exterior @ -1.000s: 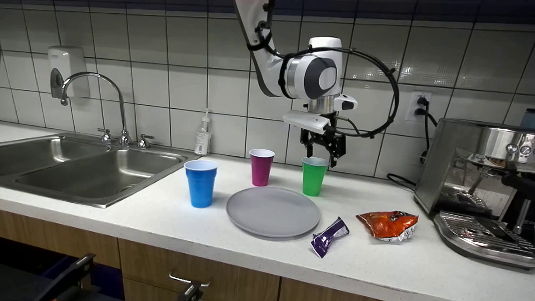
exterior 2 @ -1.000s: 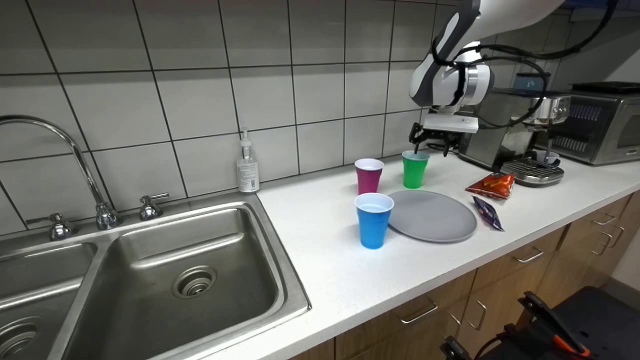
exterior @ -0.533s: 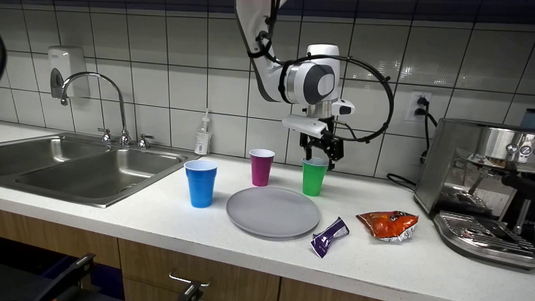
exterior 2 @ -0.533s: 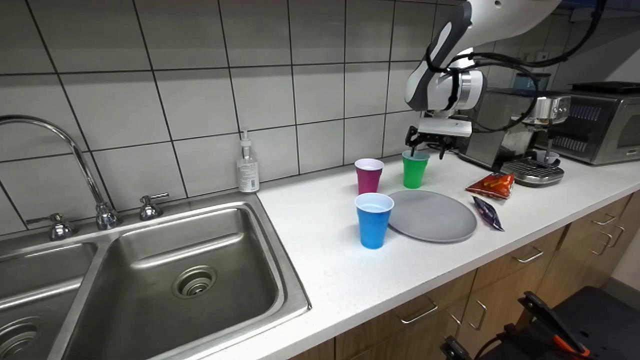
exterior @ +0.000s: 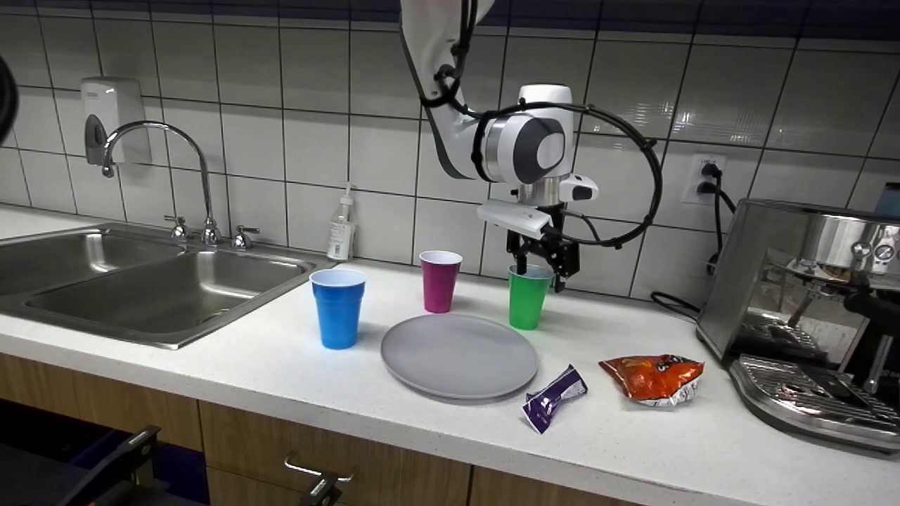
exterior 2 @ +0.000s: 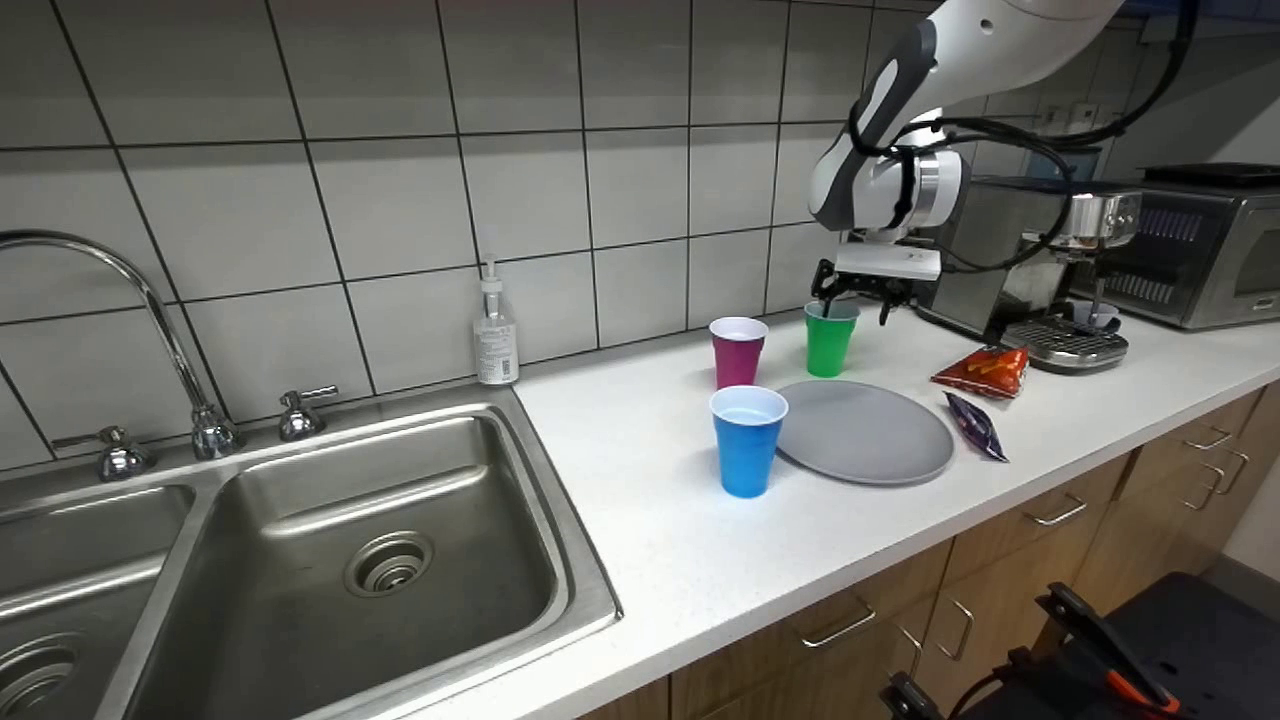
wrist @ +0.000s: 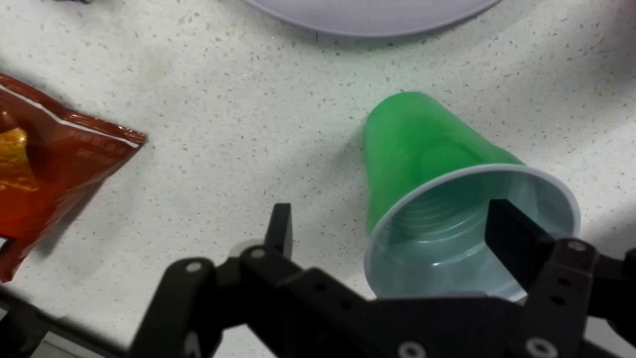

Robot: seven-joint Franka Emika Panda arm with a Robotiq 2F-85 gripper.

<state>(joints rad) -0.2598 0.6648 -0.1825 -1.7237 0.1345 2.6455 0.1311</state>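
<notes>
Fingers (wrist: 514, 241) of the gripper (exterior: 540, 280) are apart, one in the mouth of the green plastic cup (exterior: 527, 303), one outside; the cup stands upright right of the magenta cup (exterior: 439, 287), just beyond the gray plate (exterior: 457, 358).

Tiled wall (exterior 2: 400, 200), white countertop (exterior 2: 640, 470), wooden cabinets (exterior 2: 1020, 565)

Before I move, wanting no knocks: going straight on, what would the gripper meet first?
Probably the green cup: one finger points into its mouth, the other outside; depth is unclear.
</notes>
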